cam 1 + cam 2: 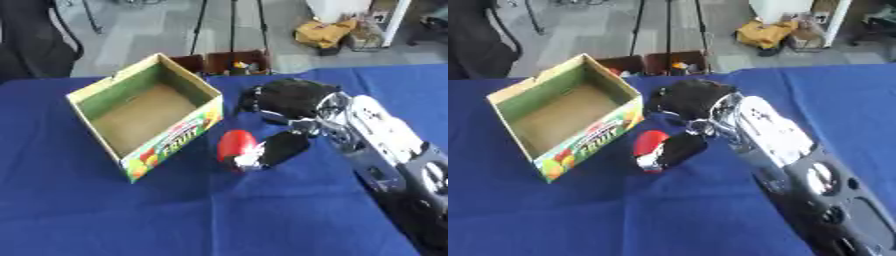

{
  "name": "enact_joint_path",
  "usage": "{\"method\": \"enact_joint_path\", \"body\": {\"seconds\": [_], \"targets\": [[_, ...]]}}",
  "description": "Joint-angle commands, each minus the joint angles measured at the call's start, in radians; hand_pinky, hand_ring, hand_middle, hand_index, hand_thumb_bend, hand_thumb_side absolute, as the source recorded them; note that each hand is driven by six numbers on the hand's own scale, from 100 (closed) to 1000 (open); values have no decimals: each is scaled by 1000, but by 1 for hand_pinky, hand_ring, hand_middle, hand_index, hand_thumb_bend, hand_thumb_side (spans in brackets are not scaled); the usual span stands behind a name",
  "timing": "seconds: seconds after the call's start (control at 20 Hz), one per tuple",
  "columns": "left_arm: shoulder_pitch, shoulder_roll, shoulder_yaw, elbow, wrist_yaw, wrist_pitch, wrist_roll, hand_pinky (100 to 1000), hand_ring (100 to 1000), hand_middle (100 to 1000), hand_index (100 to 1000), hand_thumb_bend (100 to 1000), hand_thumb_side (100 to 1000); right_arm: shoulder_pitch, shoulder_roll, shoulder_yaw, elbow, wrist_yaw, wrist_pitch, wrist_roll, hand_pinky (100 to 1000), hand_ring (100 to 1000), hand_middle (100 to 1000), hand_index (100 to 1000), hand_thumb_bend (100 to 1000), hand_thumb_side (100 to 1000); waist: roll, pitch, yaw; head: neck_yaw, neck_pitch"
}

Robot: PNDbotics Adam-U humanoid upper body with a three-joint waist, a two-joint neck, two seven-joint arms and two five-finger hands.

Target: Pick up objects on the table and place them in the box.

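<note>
An open cardboard box [103, 90] with fruit print on its side stands on the blue table at the left, and nothing shows inside it. A red rounded object [234, 143] lies on the cloth just right of the box's near corner. My right hand [293, 96] reaches in from the lower right and hovers above and to the right of the red object. Its thumb [282, 147] hovers above the object's right side. The fingers [250, 100] are spread and bent slightly downward, apart from the object and near the box's right wall. My left hand shows in neither view.
The blue cloth [192, 215] covers the whole table. Beyond its far edge stand two small brown bins [234, 61], tripod legs, a dark chair [31, 40] at the left and a yellow bundle [324, 32] on the floor.
</note>
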Motion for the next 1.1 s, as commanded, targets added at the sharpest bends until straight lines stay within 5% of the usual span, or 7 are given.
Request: {"method": "enact_joint_path", "body": {"seconds": [0.05,1.1], "targets": [[-10,18,0,-15,1,2,0,715,852,852,899,100,1000,-10,1,-10,20,19,7,-16,658,782,852,888,584,1000,-15,-23,2,0,-12],[-13,13,-1,-15,3,4,-2,716,852,851,890,100,1000,9,77,-25,195,-53,127,-112,646,725,841,941,657,814,-14,-19,7,-1,-24]]}}
